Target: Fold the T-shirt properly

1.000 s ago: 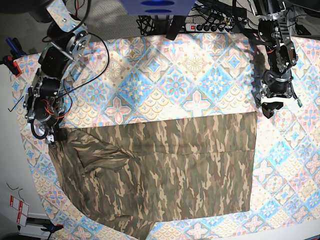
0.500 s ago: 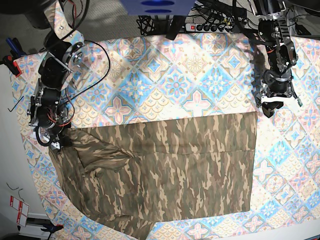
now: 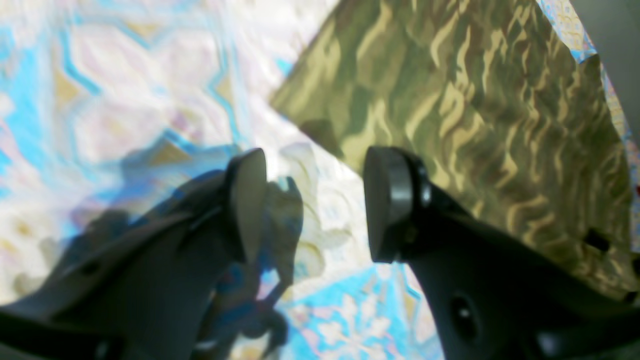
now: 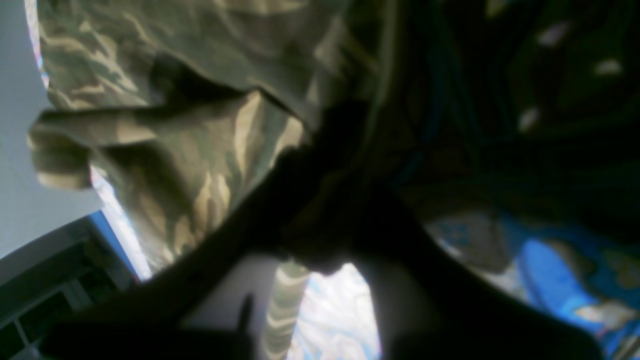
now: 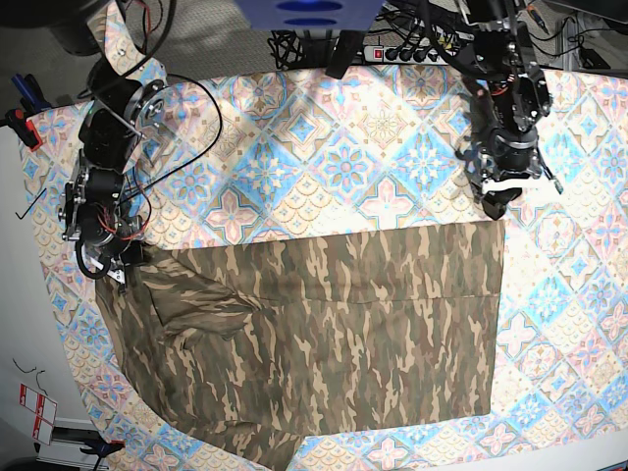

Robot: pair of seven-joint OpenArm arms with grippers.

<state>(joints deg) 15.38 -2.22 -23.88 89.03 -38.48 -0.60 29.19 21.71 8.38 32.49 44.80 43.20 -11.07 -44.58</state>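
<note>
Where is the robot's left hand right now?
In the base view, the left hand hangs at the upper right, just above the shirt's top right corner, over the patterned tablecloth; its jaws stand apart with nothing between them.

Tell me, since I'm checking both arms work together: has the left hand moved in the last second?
Yes. In the base view the left hand has shifted left and up, now just above the T-shirt corner on the tablecloth.

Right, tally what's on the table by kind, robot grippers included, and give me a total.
T-shirt: 1
Tablecloth: 1
Grippers: 2, the left gripper and the right gripper
Total: 4
</note>
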